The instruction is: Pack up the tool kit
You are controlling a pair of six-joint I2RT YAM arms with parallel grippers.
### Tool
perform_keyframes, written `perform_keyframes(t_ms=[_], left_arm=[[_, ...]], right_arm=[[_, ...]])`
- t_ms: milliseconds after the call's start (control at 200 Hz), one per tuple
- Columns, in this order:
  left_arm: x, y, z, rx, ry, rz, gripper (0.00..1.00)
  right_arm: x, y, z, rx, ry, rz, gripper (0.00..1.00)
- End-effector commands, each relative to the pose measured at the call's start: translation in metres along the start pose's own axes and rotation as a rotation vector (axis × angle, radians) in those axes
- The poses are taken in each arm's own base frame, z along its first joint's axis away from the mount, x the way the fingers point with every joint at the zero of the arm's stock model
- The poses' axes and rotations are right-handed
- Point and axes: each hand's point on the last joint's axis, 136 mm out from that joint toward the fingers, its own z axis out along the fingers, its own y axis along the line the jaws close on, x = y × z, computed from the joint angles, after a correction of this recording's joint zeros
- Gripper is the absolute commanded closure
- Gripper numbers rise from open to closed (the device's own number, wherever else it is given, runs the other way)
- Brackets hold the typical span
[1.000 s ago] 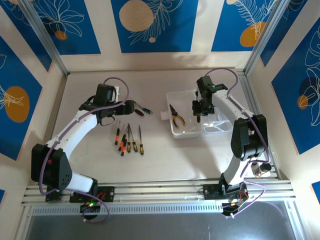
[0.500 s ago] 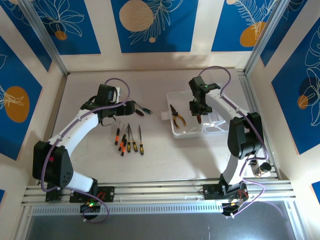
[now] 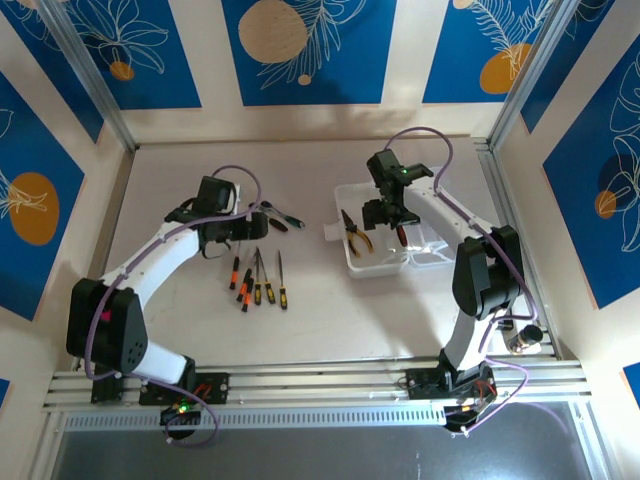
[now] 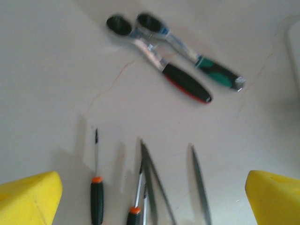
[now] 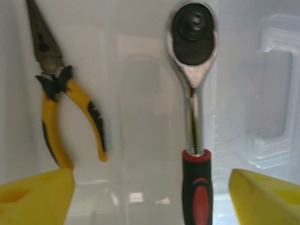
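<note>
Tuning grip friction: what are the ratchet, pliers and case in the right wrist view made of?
Ratchet: bright polished steel, probably chromed, mirror glints; red-black grip looks rubbery. Pliers: dull dark metal nose, yellow-black handles, likely plastic sleeves. Case: clear glossy plastic, moulded ribs show through.

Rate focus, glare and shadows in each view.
Left wrist view: soft and smeared, with fuzzy edges on the two loose ratchet wrenches and the screwdrivers. Right wrist view: crisp on the red-handled ratchet wrench and the pliers, with pale reflections on the clear case floor. Top external view: sharp and evenly lit, with only faint shadows on the table.
</note>
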Motion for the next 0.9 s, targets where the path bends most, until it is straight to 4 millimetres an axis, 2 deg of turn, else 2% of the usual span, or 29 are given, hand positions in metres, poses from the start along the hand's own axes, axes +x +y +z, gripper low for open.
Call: perform_keyframes(t_ms=[0, 35, 160, 395, 520, 695, 895], left_arm=[[0.036, 0.027, 0.011, -0.097, 0.108, -0.034, 0.0], [0.045, 0.029, 0.013, -0.103, 0.128, -0.037, 0.0], [0.067, 0.042, 0.021, -0.15, 0.177, -0.051, 0.1], [0.082, 0.051, 0.043, -0.185, 0.237, -0.049, 0.36], [0.085, 0.053, 0.057, -0.197, 0.264, -0.049, 0.46], [0.089, 0.065, 0.072, -0.261, 0.293, -0.045, 0.52], [0.092, 0.066, 0.082, -0.269, 0.315, -0.046, 0.7]], right_arm=[[-0.009, 0.012, -0.03, -0.048, -0.064, -0.025, 0.02], [-0.009, 0.017, -0.032, -0.059, -0.066, -0.038, 0.01], [-0.007, 0.036, -0.039, -0.11, -0.082, -0.079, 0.01], [-0.004, 0.064, -0.045, -0.199, -0.099, -0.128, 0.01], [-0.003, 0.068, -0.044, -0.208, -0.098, -0.135, 0.01], [-0.003, 0.068, -0.046, -0.21, -0.103, -0.14, 0.01], [-0.004, 0.068, -0.048, -0.218, -0.108, -0.145, 0.01]])
